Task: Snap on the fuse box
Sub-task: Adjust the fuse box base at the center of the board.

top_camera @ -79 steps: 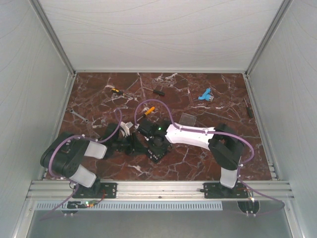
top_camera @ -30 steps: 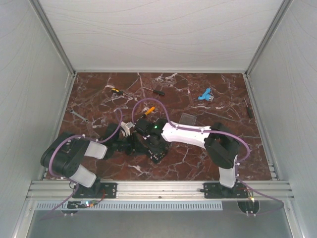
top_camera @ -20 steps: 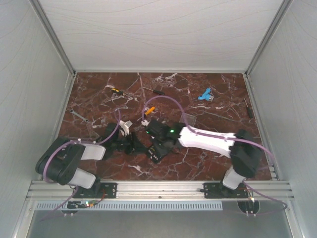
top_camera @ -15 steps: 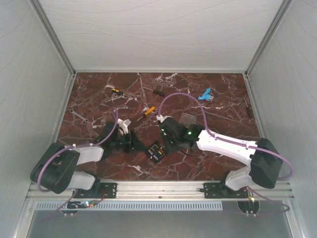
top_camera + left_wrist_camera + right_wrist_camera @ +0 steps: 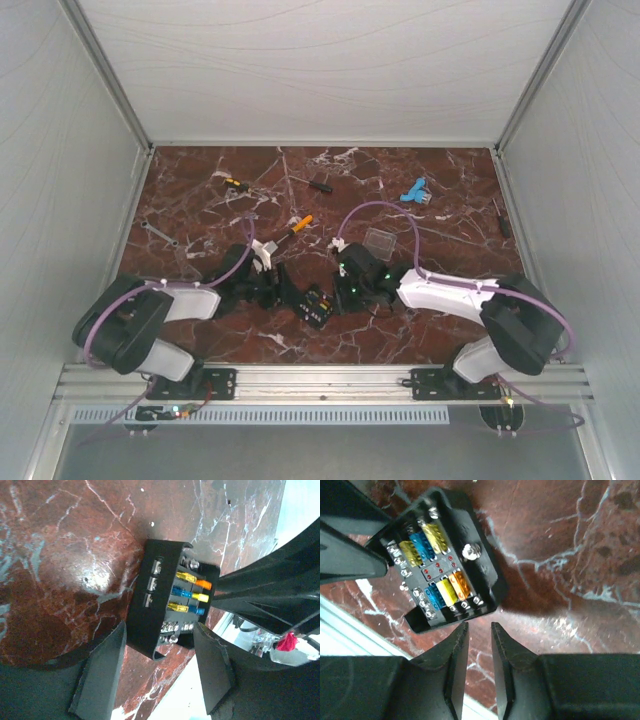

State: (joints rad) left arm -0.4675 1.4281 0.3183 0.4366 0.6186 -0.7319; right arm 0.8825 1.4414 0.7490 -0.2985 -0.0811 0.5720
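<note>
- The left gripper [image 5: 160,629] has its jaws spread wide. Its fingers [image 5: 102,675] flank the near end of the fuse box [image 5: 170,602]. They look to be clamped on the box walls, holding it.
- The right gripper [image 5: 479,627] is drawn narrow, with a thin empty gap between its tips and nothing held. The tips sit just beside one edge of the box.
- The fuse box lies flat on the table between the two grippers, near the front edge. It is uncovered, with its yellow, blue and orange fuses showing.
- The clear lid [image 5: 378,240] lies on the table behind the right arm, apart from the box, so the snapping-on looks not yet done.
- Likely trouble:
  - The box is held by the left gripper alone, so a brush from the right gripper could slide or turn it.
  - The lid is thin, flat and transparent, so it may be hard to pinch off the surface. If it is set down skewed it would not latch.
  - The two wrists are close together and could knock each other over the box.
- The table [image 5: 330,345] is red-brown marble with white veins.
- A wrench [image 5: 160,234], an orange-handled tool [image 5: 300,222] and a blue piece [image 5: 413,191] are scattered farther back.
- White panel walls [image 5: 330,70] enclose the space, and an aluminium rail [image 5: 320,380] runs along the near edge.
</note>
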